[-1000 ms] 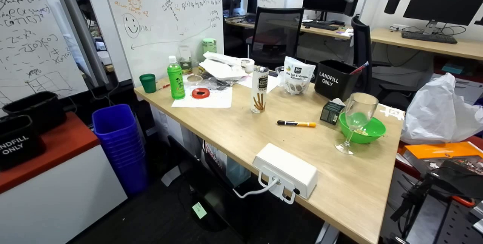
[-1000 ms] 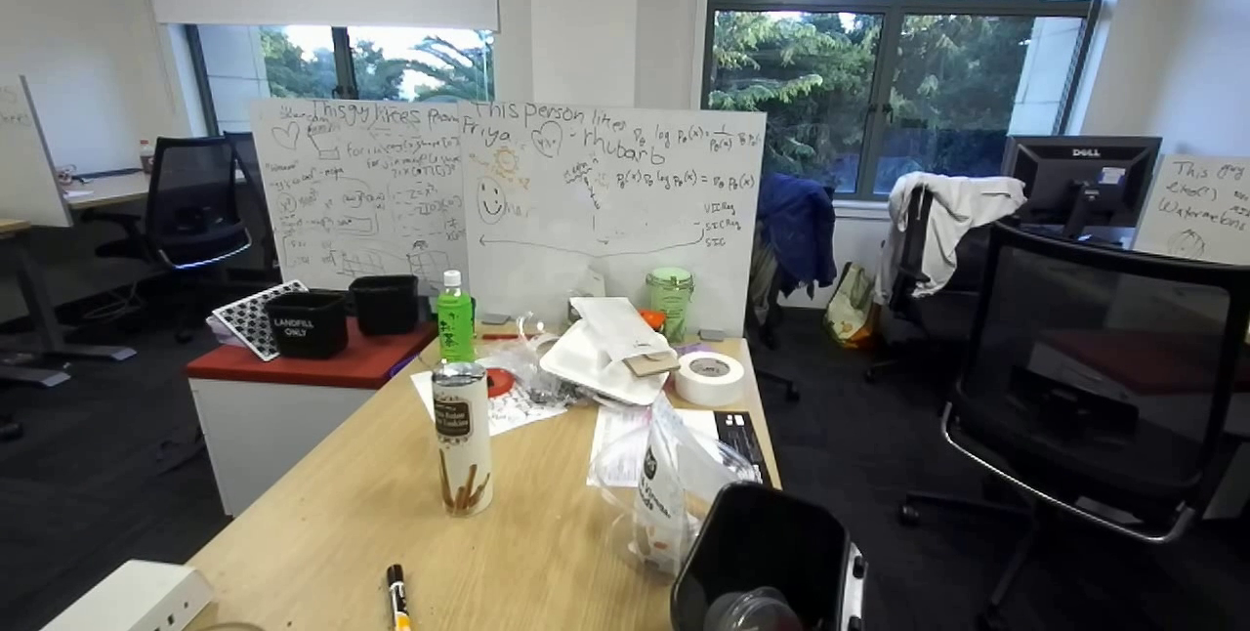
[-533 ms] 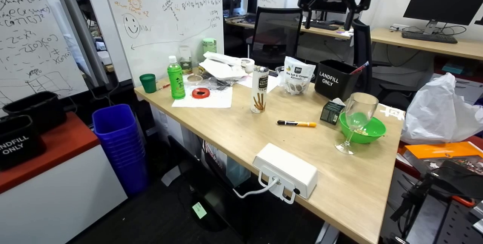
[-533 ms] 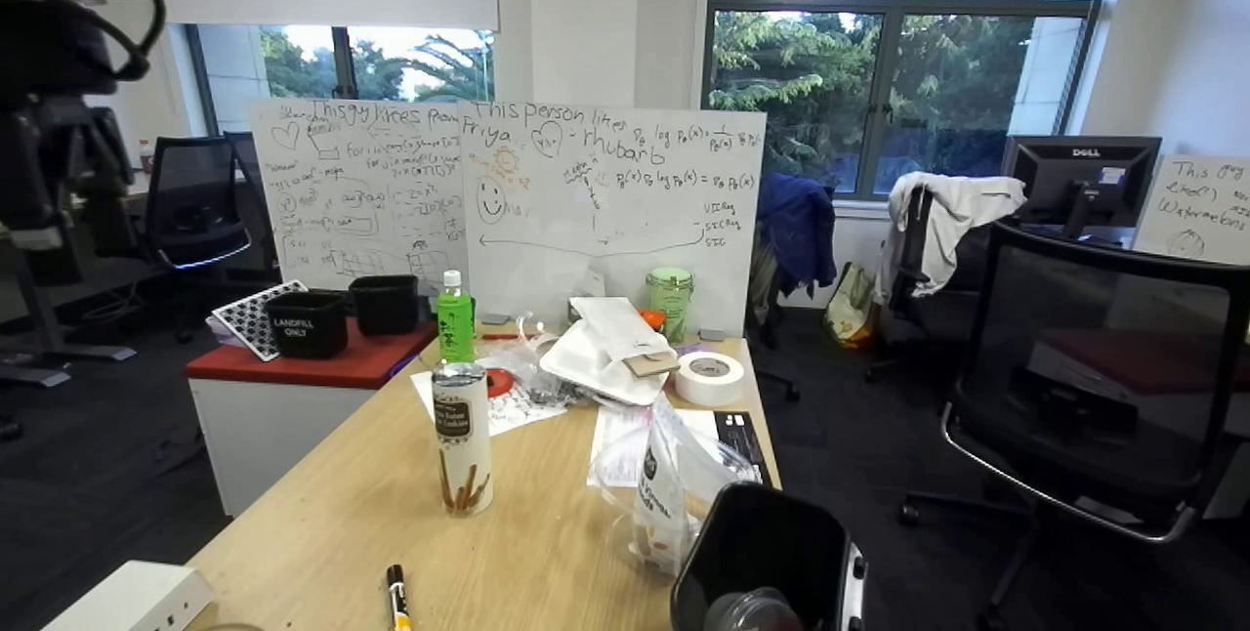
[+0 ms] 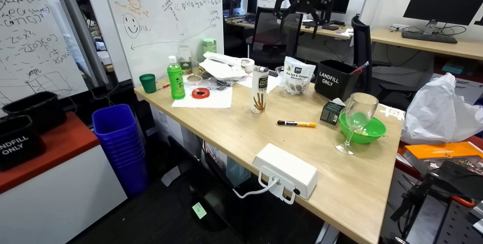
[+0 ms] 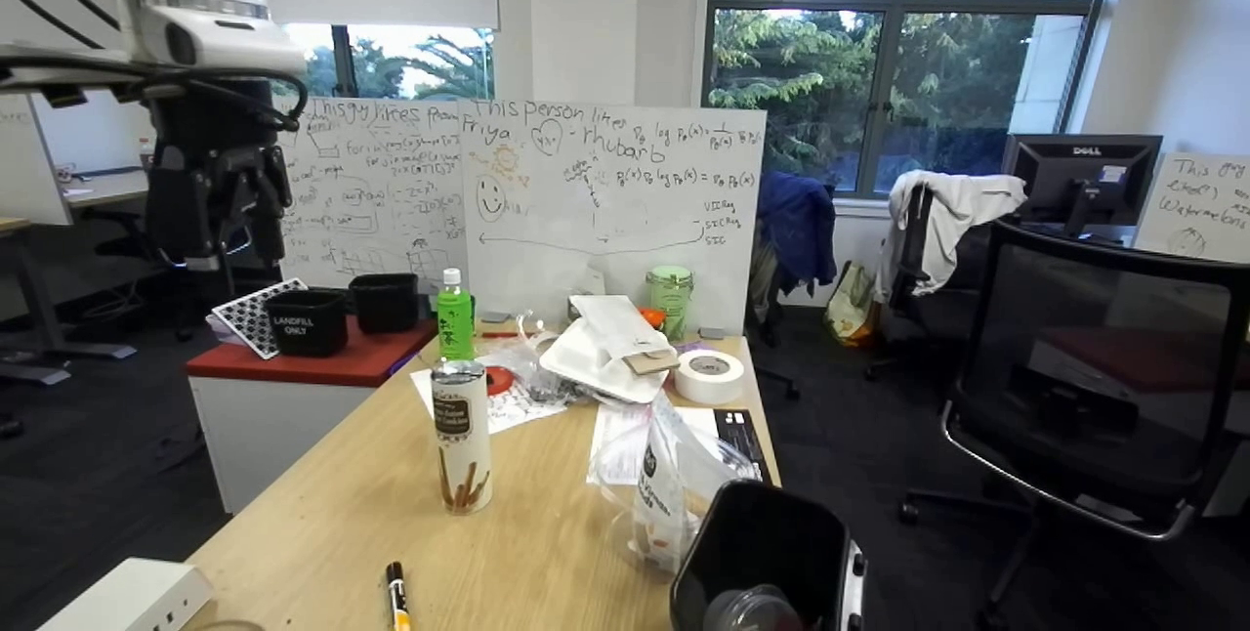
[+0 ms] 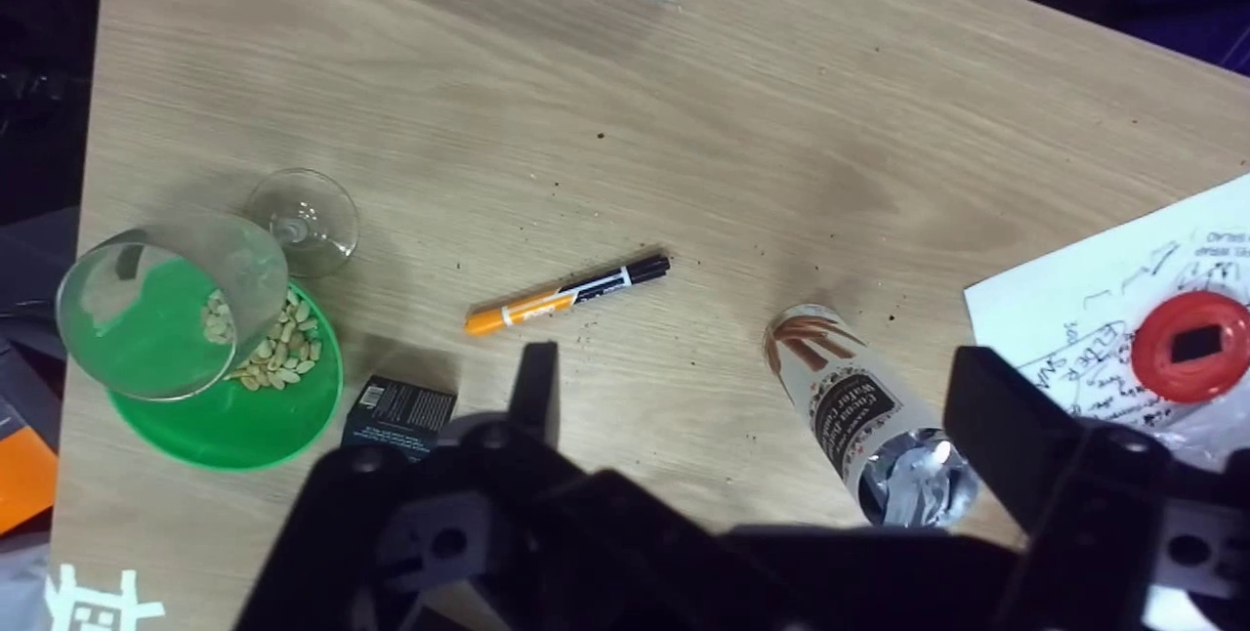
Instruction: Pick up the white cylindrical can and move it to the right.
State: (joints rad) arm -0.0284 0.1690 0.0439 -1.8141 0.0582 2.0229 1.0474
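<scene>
Gripper [image 5: 297, 32] hangs empty, white cylindrical can [image 5: 259, 90] free below

The table [image 5: 234, 123], below the gripper, bears the can's weight, since nothing holds it from above. The gripper's jaws stand wide apart, presumably to let a round body pass between them. Well below and apart from them, the can stands upright on its base, likely leaving its sides free for grasping. A marker [image 7: 567, 295] lies flat beneath the gripper, apart from the can, so probably no hindrance.
</scene>
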